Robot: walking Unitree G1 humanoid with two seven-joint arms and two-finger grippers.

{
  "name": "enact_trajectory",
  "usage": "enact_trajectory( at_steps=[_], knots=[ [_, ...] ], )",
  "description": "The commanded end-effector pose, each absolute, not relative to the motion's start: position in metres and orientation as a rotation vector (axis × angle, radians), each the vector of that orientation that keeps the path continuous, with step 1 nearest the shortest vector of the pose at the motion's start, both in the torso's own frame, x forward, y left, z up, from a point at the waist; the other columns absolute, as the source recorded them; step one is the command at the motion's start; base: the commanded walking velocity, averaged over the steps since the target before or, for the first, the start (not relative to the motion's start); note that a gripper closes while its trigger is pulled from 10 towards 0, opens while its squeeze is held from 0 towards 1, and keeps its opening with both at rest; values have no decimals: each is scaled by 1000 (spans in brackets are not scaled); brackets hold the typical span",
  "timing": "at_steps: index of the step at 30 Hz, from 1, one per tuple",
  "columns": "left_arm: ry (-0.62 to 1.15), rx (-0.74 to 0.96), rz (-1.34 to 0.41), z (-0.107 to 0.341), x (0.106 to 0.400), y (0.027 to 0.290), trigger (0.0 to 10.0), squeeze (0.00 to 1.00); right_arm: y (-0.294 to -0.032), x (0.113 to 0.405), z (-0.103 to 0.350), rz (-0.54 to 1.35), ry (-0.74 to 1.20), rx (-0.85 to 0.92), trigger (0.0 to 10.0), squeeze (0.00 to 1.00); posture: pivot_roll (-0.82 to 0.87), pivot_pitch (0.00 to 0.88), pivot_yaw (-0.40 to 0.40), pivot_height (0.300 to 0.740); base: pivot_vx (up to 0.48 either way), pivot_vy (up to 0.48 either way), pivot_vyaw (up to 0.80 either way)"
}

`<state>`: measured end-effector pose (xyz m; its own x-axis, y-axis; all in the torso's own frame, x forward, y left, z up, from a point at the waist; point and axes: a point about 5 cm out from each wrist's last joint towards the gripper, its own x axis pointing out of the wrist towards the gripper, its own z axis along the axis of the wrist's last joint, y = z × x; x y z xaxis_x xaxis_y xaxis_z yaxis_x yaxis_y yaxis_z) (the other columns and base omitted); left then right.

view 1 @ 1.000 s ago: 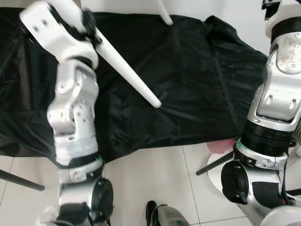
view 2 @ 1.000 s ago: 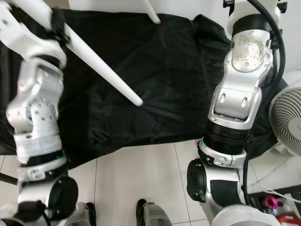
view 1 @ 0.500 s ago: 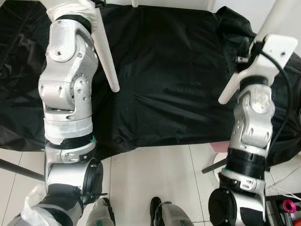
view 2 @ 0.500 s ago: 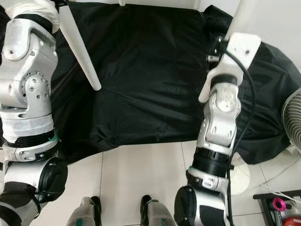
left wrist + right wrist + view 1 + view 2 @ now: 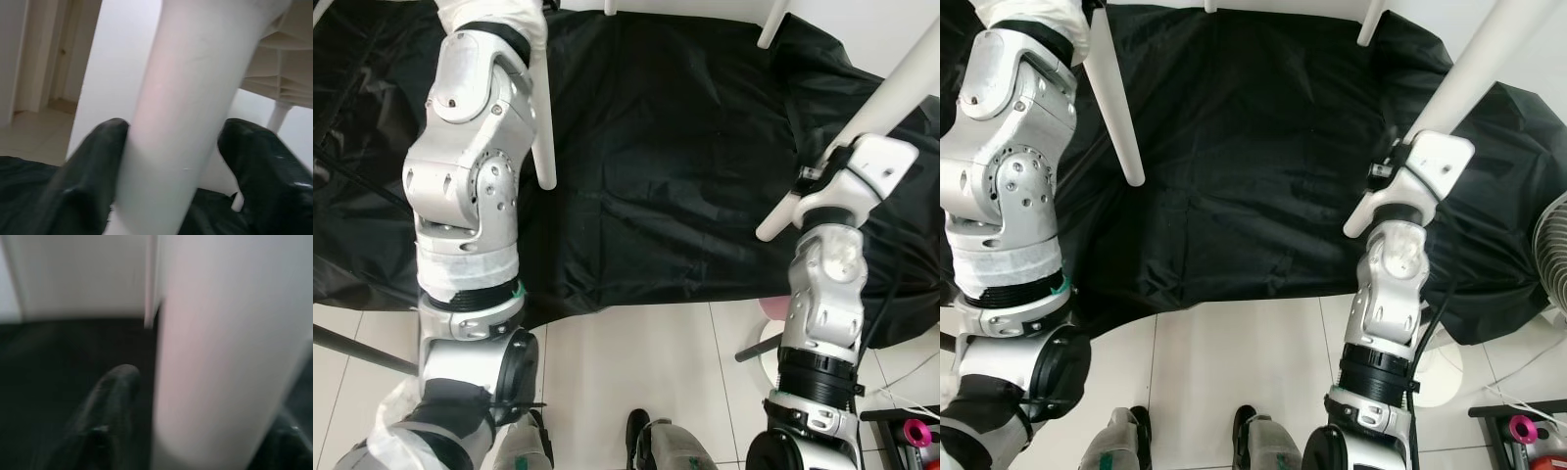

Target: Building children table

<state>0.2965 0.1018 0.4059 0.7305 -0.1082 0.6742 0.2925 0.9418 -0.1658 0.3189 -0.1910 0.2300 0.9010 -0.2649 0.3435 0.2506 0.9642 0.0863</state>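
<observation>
My left gripper (image 5: 176, 181) is shut on a white table leg (image 5: 543, 127), one black finger (image 5: 93, 176) on each side of it. That leg hangs almost upright over the black cloth (image 5: 675, 176), its free end down. My right gripper (image 5: 205, 431) is open around a second white leg (image 5: 901, 88), which slants up to the right from its free end (image 5: 769, 230). The ribbed underside of the white tabletop (image 5: 288, 73) shows in the left wrist view. Two more white legs (image 5: 610, 6) (image 5: 771, 24) poke in at the top edge.
The black cloth covers a table ahead, rumpled at both sides. White tiles (image 5: 636, 362) lie in front of it, by my feet. A white fan (image 5: 1552, 255) stands at the right, with a pink item (image 5: 918, 429) near it. A black rod (image 5: 352, 348) crosses the lower left.
The left leg has swung from a long slant to nearly upright. My right arm has come down into view with its leg, whose free end now hangs lower over the cloth.
</observation>
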Motion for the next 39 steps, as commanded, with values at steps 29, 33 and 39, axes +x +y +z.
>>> enact_trajectory(
  at_steps=[29,33,39],
  knots=[
    [-571,90,-442,306,276,132,10000,0,-174,293,188,-133,-403,116,10000,0,101,208,-57,740,0,0,0],
    [-548,93,-457,294,271,132,10000,0,-173,287,183,-142,-395,119,10000,0,102,203,-57,740,0,0,0],
    [-502,80,-469,270,261,128,10000,0,-169,274,173,-125,-379,104,10000,0,102,192,-52,740,0,0,0]
  ],
)
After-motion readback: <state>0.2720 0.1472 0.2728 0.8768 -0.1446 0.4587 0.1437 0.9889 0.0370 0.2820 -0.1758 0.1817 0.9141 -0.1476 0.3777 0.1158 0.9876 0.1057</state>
